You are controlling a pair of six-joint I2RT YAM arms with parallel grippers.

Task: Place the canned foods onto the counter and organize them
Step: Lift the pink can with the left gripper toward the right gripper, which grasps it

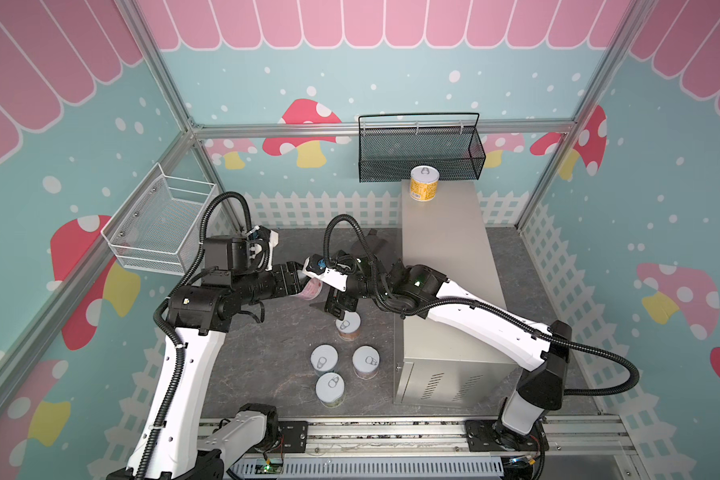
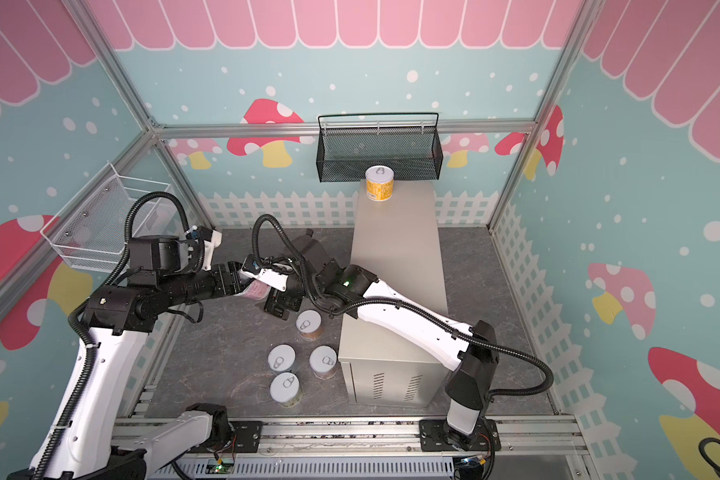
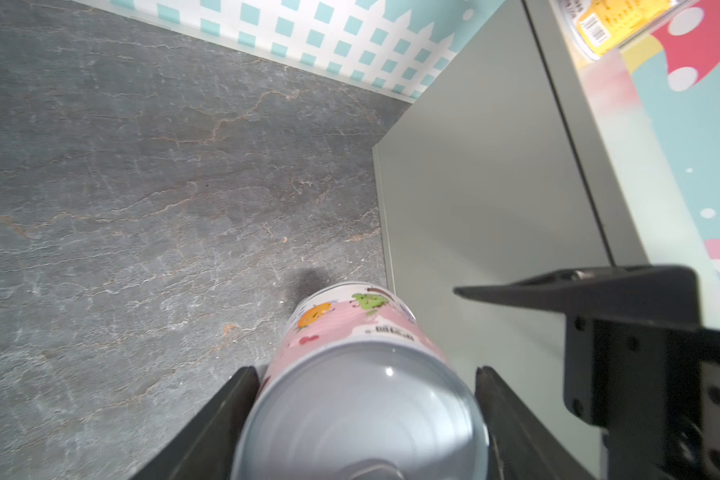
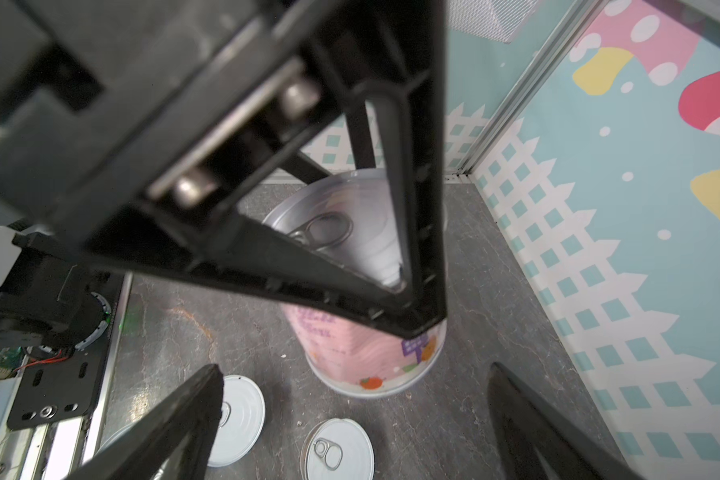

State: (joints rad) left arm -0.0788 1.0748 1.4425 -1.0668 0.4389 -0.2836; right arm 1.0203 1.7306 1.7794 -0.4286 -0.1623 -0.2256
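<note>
Pink can (image 3: 362,386); cartoon fruits, silver end

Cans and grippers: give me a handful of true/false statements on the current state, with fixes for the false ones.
1. The left gripper is shut on the pink can. True.
2. The right gripper is shut on a can. False: its jaws stand wide open beside the pink can and hold nothing.
3. A yellow can stands on the far end of the counter. True.
4. The black mesh basket holds two cans. False: no can shows in it.
5. On the grey tabletop four cans stand upright. True.
</note>
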